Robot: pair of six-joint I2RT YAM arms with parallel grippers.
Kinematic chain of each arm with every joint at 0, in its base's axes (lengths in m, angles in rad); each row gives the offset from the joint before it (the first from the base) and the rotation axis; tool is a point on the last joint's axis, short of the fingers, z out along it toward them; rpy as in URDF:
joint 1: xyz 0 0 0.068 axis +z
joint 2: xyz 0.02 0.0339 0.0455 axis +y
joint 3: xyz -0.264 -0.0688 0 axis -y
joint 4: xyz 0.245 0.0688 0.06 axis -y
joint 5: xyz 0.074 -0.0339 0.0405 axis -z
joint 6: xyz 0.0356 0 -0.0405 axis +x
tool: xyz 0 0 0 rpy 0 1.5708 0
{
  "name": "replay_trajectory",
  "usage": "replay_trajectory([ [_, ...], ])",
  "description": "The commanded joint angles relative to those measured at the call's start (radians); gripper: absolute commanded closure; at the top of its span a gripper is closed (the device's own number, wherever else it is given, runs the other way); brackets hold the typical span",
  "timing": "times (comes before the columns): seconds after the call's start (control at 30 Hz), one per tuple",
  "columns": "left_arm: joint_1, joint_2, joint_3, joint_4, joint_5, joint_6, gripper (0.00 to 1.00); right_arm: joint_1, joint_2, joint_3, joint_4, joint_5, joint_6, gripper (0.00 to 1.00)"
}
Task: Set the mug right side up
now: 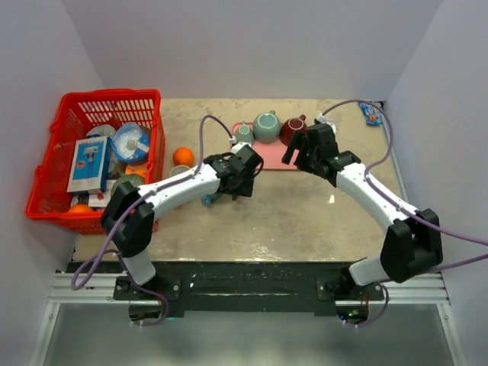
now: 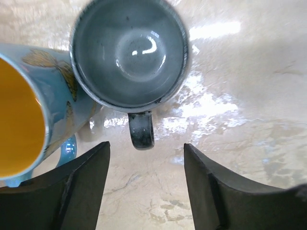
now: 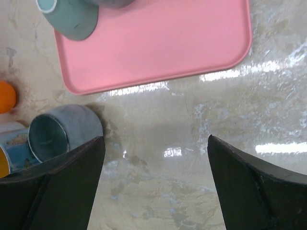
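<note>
A dark grey mug (image 2: 128,52) stands on the marble table with its open mouth up and its handle (image 2: 141,129) pointing at my left gripper. My left gripper (image 2: 146,144) is open just above it. The handle's end lies between the fingertips, touching neither. In the top view my left gripper (image 1: 242,183) hides the mug. The mug also shows at the left of the right wrist view (image 3: 64,132). My right gripper (image 3: 155,139) is open and empty over bare table near the pink tray (image 3: 158,43). In the top view it (image 1: 299,156) hangs at the tray's right end.
A blue mug with a yellow inside (image 2: 29,120) touches the grey mug's left side. The tray holds a large teal mug (image 1: 267,126), a small teal mug (image 1: 243,135) and a dark red mug (image 1: 292,131). An orange (image 1: 182,155) lies beside a full red basket (image 1: 46,200).
</note>
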Motion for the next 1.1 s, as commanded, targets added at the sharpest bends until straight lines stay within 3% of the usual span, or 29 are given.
replay_trajectory([
  [0.0, -0.006, -0.125, 0.077, 0.000, -0.031, 0.009, 0.28, -0.044, 0.062, 0.133, 0.057, 0.077, -0.058, 0.09],
  [0.17, -0.004, -0.220, 0.080, 0.072, -0.027, 0.043, 0.19, -0.076, 0.217, 0.260, 0.080, 0.134, -0.117, 0.09],
  [0.33, -0.001, -0.332, 0.031, 0.168, -0.056, 0.061, 0.12, -0.084, 0.311, 0.311, 0.189, 0.042, -0.192, 0.10],
  [0.5, 0.029, -0.343, 0.035, 0.184, -0.036, 0.069, 0.08, -0.071, 0.384, 0.349, 0.240, 0.035, -0.197, 0.10],
  [0.67, 0.054, -0.315, 0.069, 0.184, -0.008, 0.080, 0.07, -0.073, 0.433, 0.400, 0.275, 0.181, -0.194, 0.10],
  [0.8, 0.062, -0.289, 0.091, 0.185, 0.013, 0.090, 0.07, -0.091, 0.511, 0.489, 0.240, 0.305, -0.154, 0.09],
  [1.07, 0.076, -0.257, 0.109, 0.190, 0.029, 0.087, 0.07, -0.140, 0.813, 0.876, 0.034, 0.327, -0.113, 0.11],
])
